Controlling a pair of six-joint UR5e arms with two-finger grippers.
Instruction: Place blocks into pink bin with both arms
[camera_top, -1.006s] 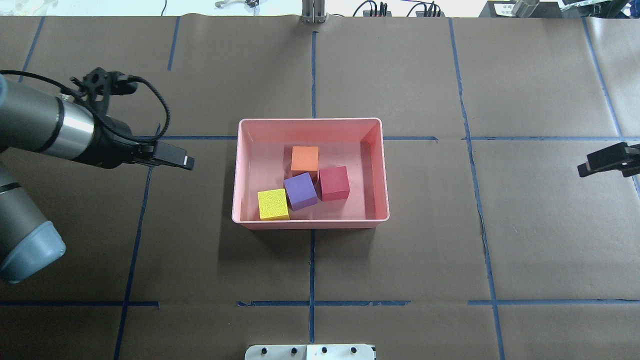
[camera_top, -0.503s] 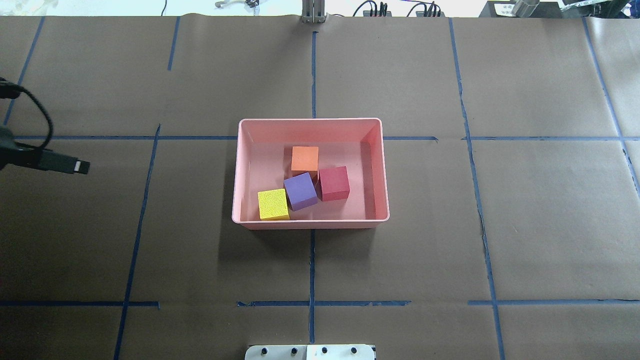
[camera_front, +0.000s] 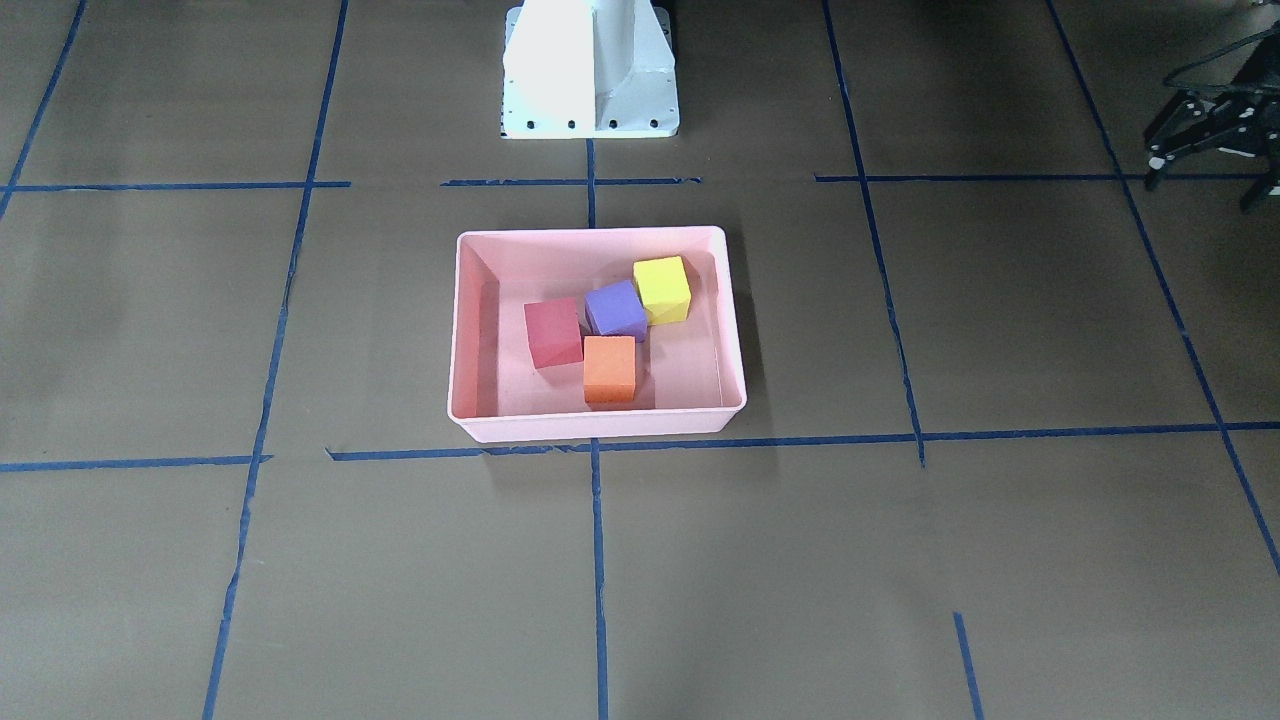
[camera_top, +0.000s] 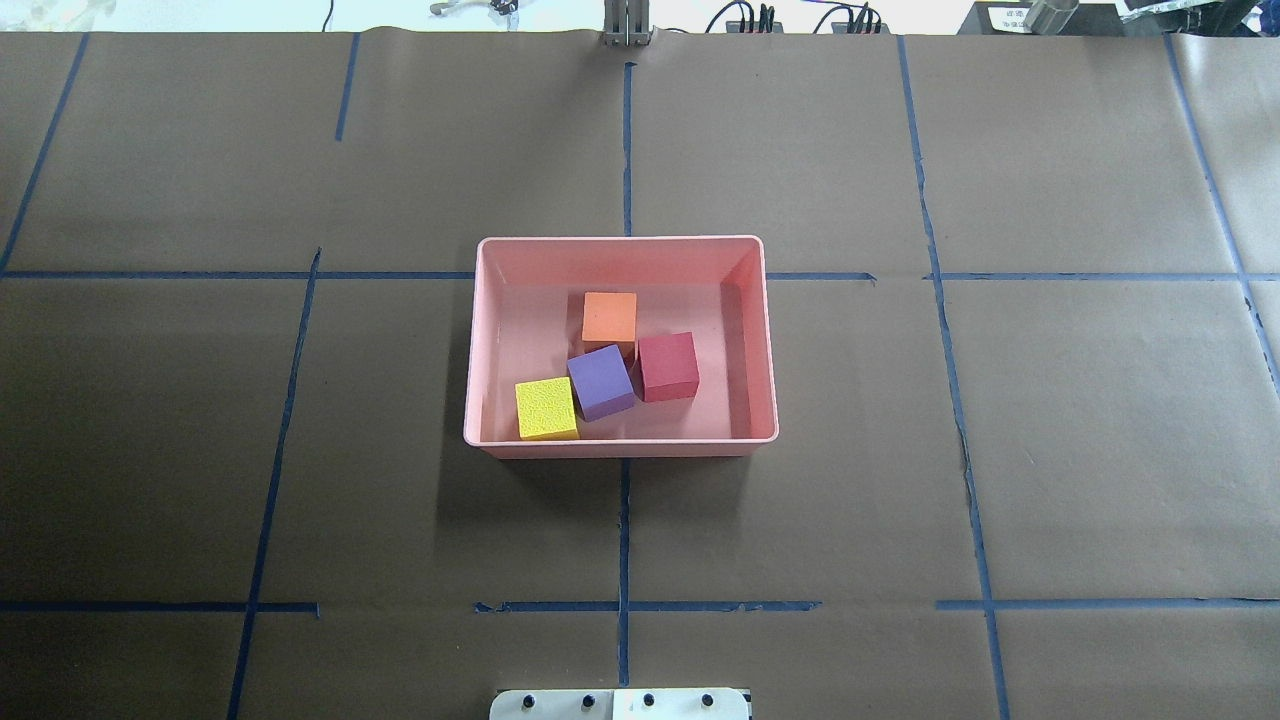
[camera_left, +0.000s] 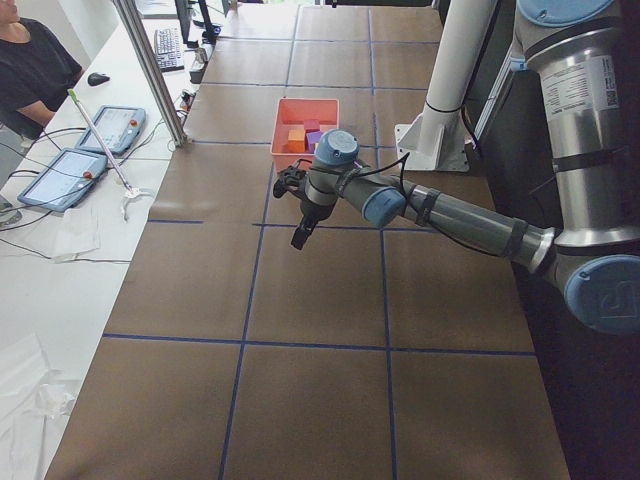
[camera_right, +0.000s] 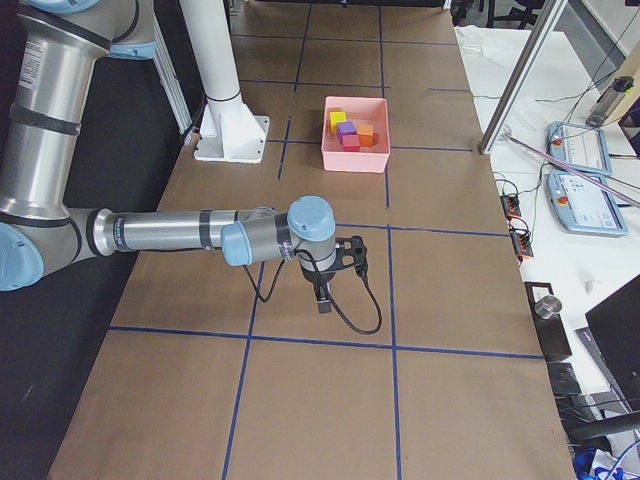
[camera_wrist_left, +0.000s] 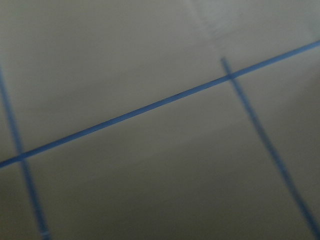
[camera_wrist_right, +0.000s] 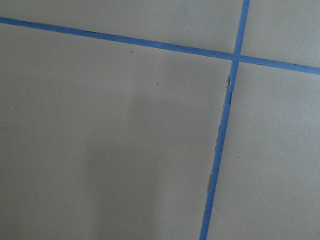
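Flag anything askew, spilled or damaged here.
Nothing serious. The orange block, red block, purple block and yellow block all lie inside the pink bin, the purple one skewed. The brown paper looks slightly torn beside a tape line.

The left arm (camera_left: 455, 212) lay stretched out nearly level, forearm long and low, wrist bent so the left gripper (camera_left: 300, 235) pointed down. Its jaws were wide open. The right arm (camera_right: 170, 232) reached out likewise, and the right gripper (camera_right: 322, 300) hung downward, its jaws open too.
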